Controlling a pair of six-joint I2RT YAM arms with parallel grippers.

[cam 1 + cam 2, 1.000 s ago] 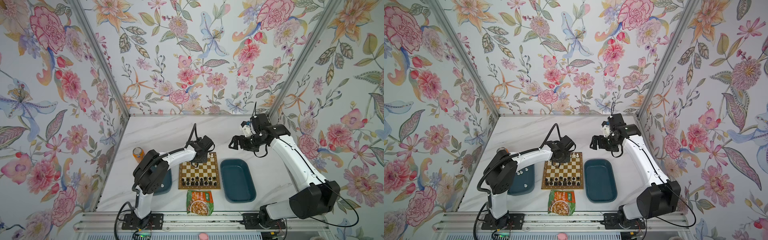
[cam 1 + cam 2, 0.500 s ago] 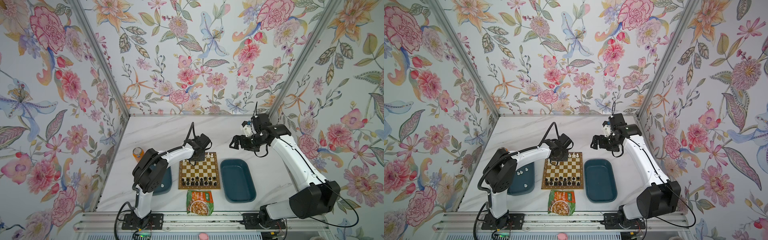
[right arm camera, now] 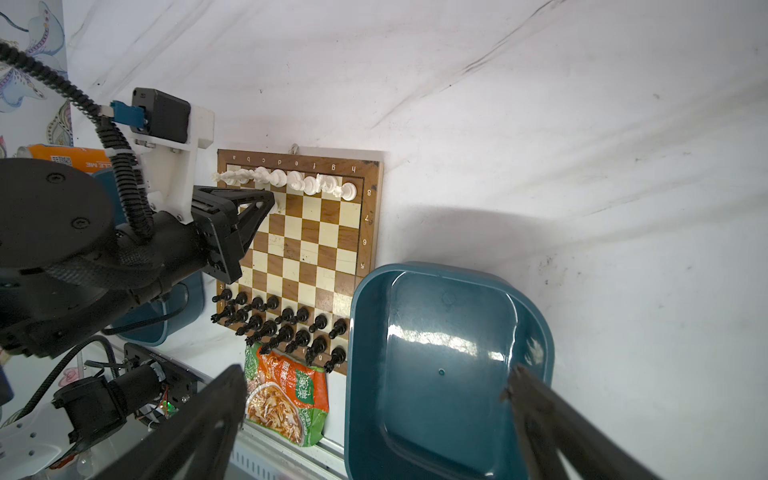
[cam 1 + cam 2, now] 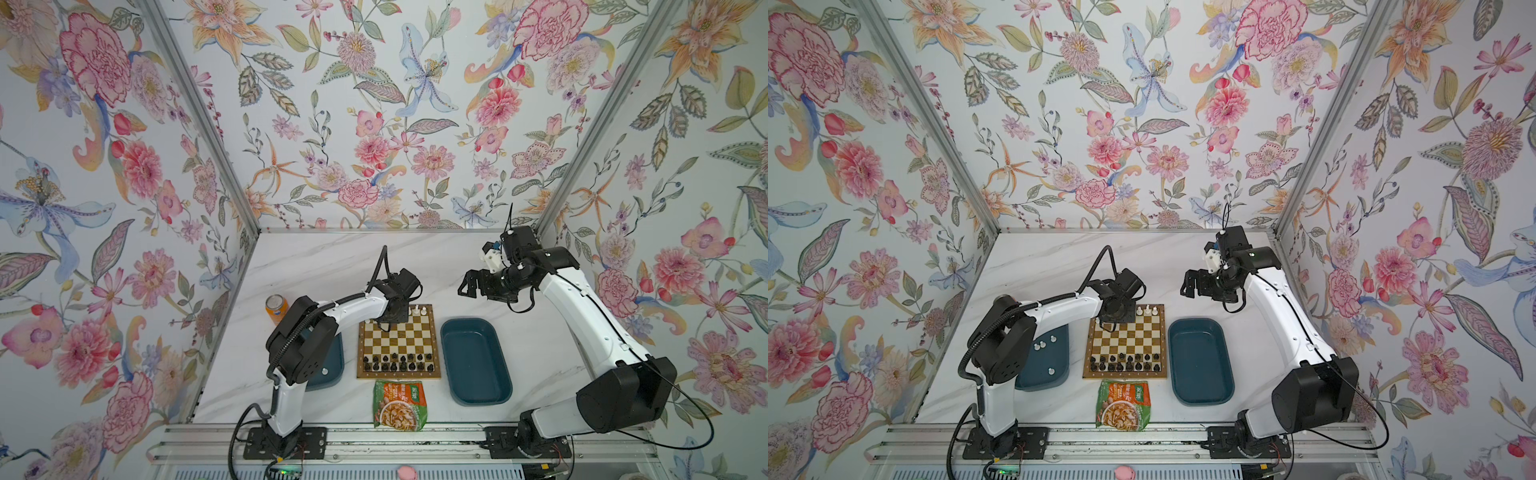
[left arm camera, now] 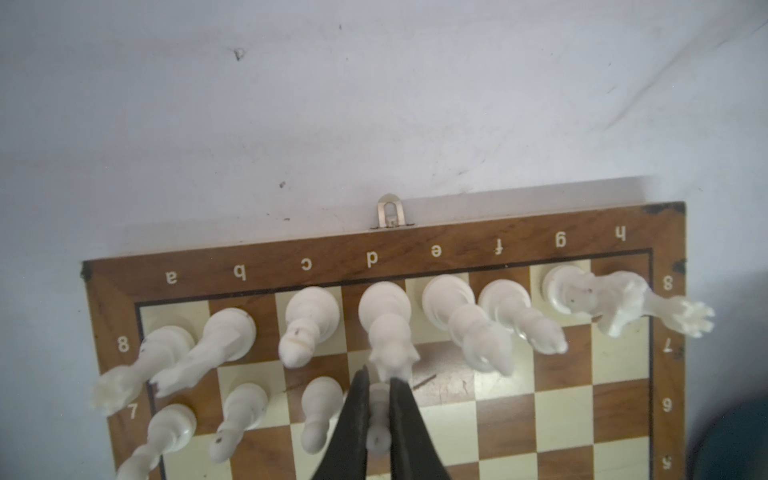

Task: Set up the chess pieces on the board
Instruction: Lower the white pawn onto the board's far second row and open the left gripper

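The left pincer (image 5: 379, 388) is pressed together on a white pawn (image 5: 377, 436) at the far side of the board (image 5: 457, 245) — second row, file d, just near of the far row of white pieces (image 5: 309, 316). I cannot tell whether the pawn's base touches the square. The right pincer (image 4: 466, 286) hangs spread wide and empty above the desk (image 4: 332, 257), far-right of the board. Black pieces (image 4: 392, 366) fill the two near rows.

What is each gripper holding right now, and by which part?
The left gripper pinches a small white plastic pawn on both sides of its stem and head. The right gripper is open and holds nothing.
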